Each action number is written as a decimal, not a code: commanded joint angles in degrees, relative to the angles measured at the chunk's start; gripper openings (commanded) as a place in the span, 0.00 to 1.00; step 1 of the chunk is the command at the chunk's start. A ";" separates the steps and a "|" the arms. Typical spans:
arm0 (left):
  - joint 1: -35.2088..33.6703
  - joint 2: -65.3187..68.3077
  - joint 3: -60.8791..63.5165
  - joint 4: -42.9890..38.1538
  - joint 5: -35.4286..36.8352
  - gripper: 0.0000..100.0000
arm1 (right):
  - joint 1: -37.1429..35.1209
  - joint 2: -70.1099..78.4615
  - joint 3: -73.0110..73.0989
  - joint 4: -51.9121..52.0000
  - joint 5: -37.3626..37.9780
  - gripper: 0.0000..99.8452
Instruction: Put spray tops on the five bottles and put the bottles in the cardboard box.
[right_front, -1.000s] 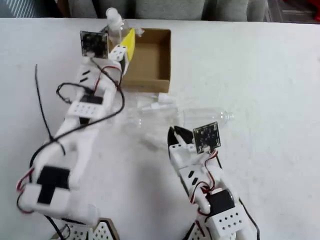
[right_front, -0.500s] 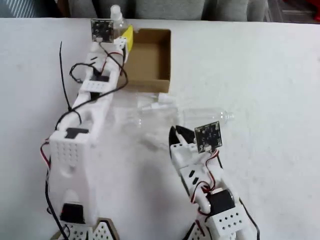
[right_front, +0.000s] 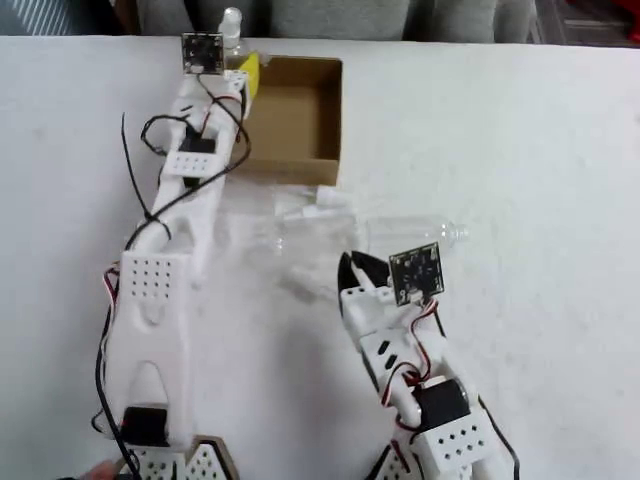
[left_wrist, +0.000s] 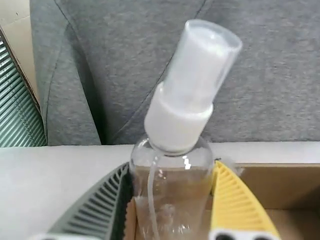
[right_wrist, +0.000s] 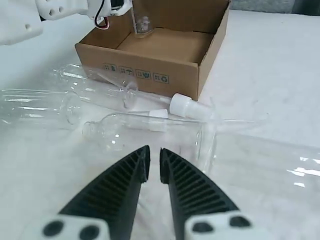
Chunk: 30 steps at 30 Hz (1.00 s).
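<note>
My left gripper (left_wrist: 171, 171) is shut on a clear bottle (left_wrist: 170, 200) with a white spray top (left_wrist: 192, 85). It holds the bottle upright over the far left corner of the cardboard box (right_front: 297, 112). In the high view the same bottle (right_front: 232, 24) stands at the box's far left edge beside the yellow finger (right_front: 250, 72). In the right wrist view its base (right_wrist: 142, 20) sits inside the box (right_wrist: 150, 67). My right gripper (right_wrist: 153, 162) hovers slightly open with nothing in it, just short of several clear bottles (right_wrist: 150, 127) lying in front of the box, some with white tops (right_wrist: 186, 106).
The left arm (right_front: 170, 240) stretches long across the table's left side toward the box. A long clear bottle (right_front: 415, 234) lies right of the pile, close to the right gripper (right_front: 352, 272). Bare white table (right_front: 520, 150) spreads to the right.
The left arm has straightened and carried the capped bottle farther away, to the box's far left corner. The right arm has kept still.
</note>
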<state>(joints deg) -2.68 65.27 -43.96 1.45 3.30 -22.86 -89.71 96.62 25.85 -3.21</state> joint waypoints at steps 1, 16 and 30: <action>-0.66 3.21 -12.13 3.08 -0.18 0.02 | 0.22 -0.13 0.53 0.22 0.70 0.02; -1.01 18.59 -37.27 13.27 -0.44 0.02 | 0.22 -0.13 0.53 0.22 0.70 0.02; -0.66 22.29 -49.14 23.65 -0.09 0.28 | 0.22 -0.13 0.53 0.22 0.70 0.02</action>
<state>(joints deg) -2.68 88.75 -88.88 25.01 3.38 -22.86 -89.71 96.62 25.85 -3.21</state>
